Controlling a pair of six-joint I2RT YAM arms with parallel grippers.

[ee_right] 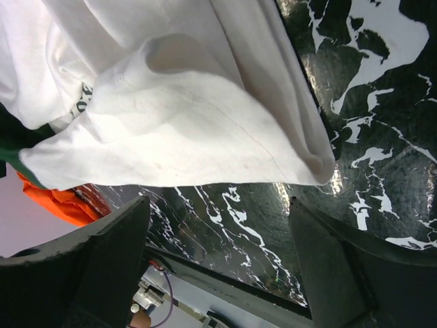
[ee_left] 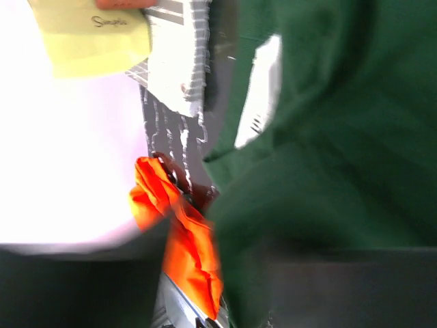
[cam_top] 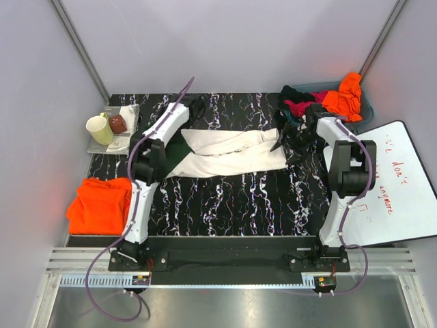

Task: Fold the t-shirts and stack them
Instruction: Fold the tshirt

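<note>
The cream t-shirt (cam_top: 229, 152) with a dark green sleeve (cam_top: 179, 156) lies stretched across the middle of the black marble table (cam_top: 239, 198). My left gripper (cam_top: 175, 141) is at its green end. In the blurred left wrist view the fingers stand apart (ee_left: 218, 290) with green cloth (ee_left: 328, 137) hanging between them. My right gripper (cam_top: 281, 142) is open at the cream end. Its fingers (ee_right: 102, 253) sit just off the hem (ee_right: 205, 137), over bare table. A folded orange t-shirt (cam_top: 99, 205) lies at the left edge. Orange (cam_top: 345, 96), magenta (cam_top: 300, 106) and black (cam_top: 293, 91) shirts are piled at the back right.
A tray (cam_top: 123, 142) with a yellow cup (cam_top: 100, 130) and a brown object (cam_top: 118, 124) stands at the back left. The shirt pile sits in a teal bin (cam_top: 367, 108). A white board with red writing (cam_top: 389, 188) lies off the right edge.
</note>
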